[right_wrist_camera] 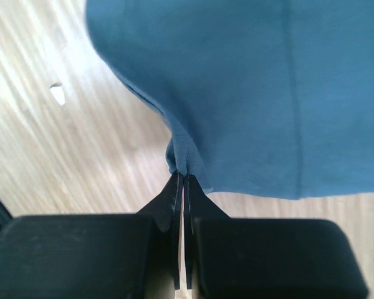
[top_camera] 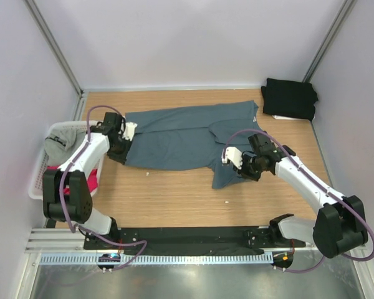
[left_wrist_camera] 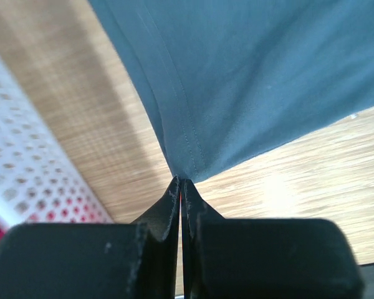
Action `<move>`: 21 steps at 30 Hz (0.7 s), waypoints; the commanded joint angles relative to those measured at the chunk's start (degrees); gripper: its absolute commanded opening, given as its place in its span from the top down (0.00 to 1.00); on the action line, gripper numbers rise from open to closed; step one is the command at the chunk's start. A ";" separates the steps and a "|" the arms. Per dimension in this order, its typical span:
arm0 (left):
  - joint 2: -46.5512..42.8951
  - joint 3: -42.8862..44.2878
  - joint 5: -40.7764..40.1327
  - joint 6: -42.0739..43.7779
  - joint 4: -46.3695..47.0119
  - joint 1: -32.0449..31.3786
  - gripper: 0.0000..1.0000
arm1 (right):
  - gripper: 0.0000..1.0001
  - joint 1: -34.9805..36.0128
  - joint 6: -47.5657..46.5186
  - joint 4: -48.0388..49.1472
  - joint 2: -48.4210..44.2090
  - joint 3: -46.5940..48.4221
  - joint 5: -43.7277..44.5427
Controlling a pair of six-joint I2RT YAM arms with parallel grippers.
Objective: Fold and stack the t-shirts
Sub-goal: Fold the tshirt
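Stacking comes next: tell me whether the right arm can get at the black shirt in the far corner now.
Probably not yet: the right gripper is shut on the blue-grey shirt. Only bare table lies between it and the black shirt, so once released, likely yes.

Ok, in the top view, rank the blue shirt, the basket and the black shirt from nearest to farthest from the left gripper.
1. the blue shirt: in the middle, its edge pinched in the left gripper.
2. the basket: at the left edge, beside that arm.
3. the black shirt: in the far right corner.
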 commanded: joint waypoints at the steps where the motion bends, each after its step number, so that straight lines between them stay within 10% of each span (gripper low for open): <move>1: -4.48 3.32 -0.72 0.09 -1.66 0.33 1.00 | 0.98 -0.76 4.63 3.96 -1.62 5.03 2.56; 17: 2.19 15.80 -3.19 -0.96 0.10 0.33 1.00 | 0.99 -6.92 16.95 20.06 9.09 21.65 9.69; 21: 2.37 10.12 0.77 -3.07 -1.49 0.33 0.58 | 0.99 -6.92 18.79 20.31 9.28 21.23 7.49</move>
